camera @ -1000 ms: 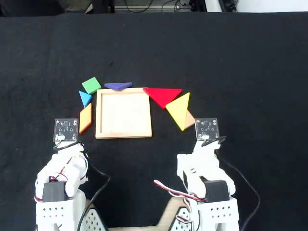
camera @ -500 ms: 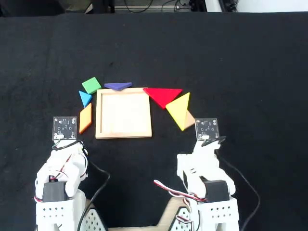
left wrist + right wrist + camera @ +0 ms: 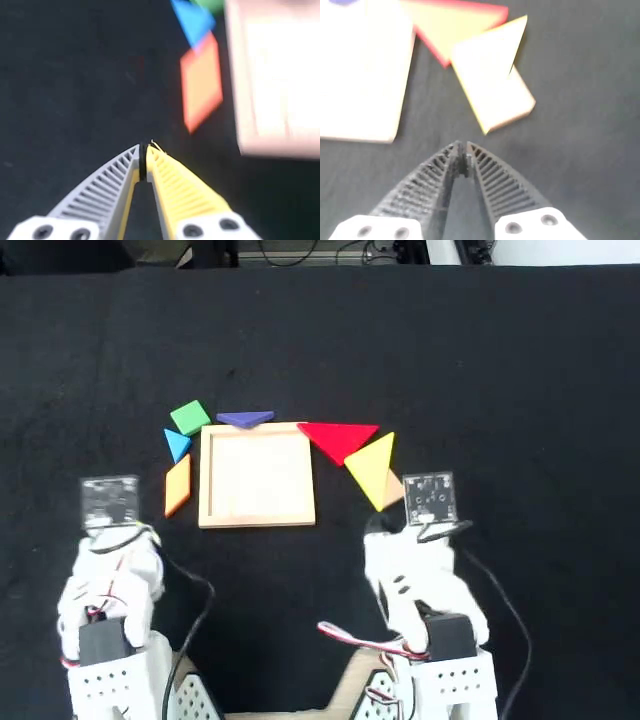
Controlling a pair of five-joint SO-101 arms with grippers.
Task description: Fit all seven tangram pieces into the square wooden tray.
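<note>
The left arm (image 3: 105, 585) stood folded low over its base on the robot's own left, elbow tucked back and wrist pitched forward and down, with its square camera board (image 3: 110, 502) lying flat on top. The left gripper (image 3: 145, 150) pointed down at a slant, its grey and yellow fingers pressed together at the tips. The right arm (image 3: 420, 585) crouched alongside in much the same pose, well apart from the other. The right gripper (image 3: 462, 147) likewise had both black fingers closed tip to tip

The white left arm (image 3: 108, 580) and right arm (image 3: 418, 575) are wired in red and black; the left gripper (image 3: 145, 150) is ribbed grey and yellow, the right gripper (image 3: 464, 148) black.
</note>
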